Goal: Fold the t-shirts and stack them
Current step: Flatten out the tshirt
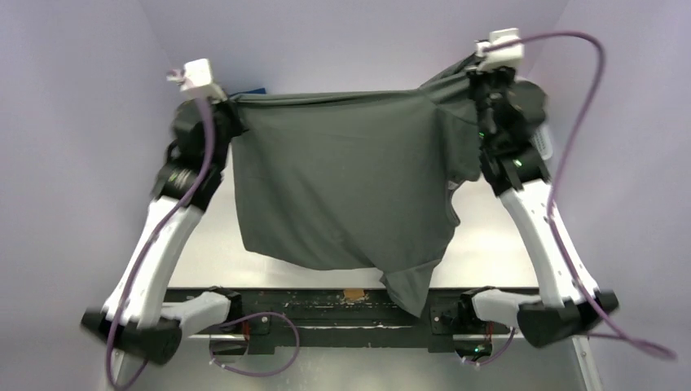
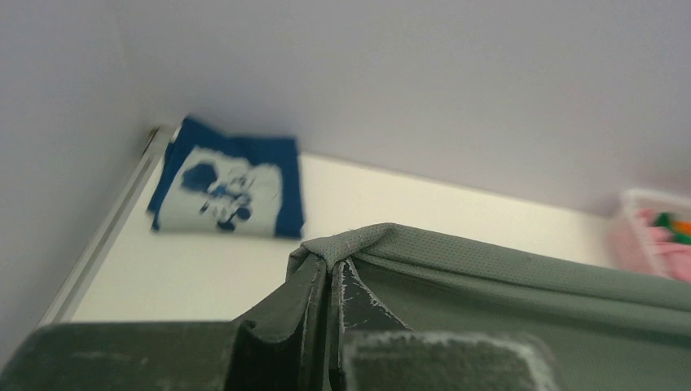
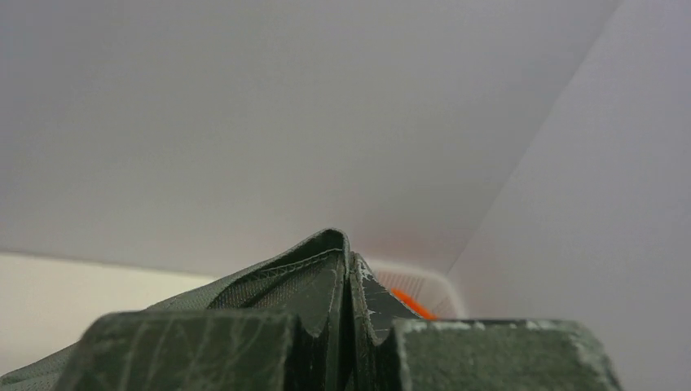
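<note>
Left wrist view: the left gripper [image 2: 332, 273] is pinched closed on one top corner of the dark grey t-shirt [image 2: 505, 277]. The right gripper [image 3: 349, 269] clamps the other, so the cloth hangs spread between them, probably for laying flat. The folded navy t-shirt [image 2: 224, 187] lies beyond the left gripper.

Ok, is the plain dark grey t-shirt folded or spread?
Spread, not folded: the plain dark grey t-shirt hangs open in the air, top edge stretched between left gripper and right gripper.
</note>
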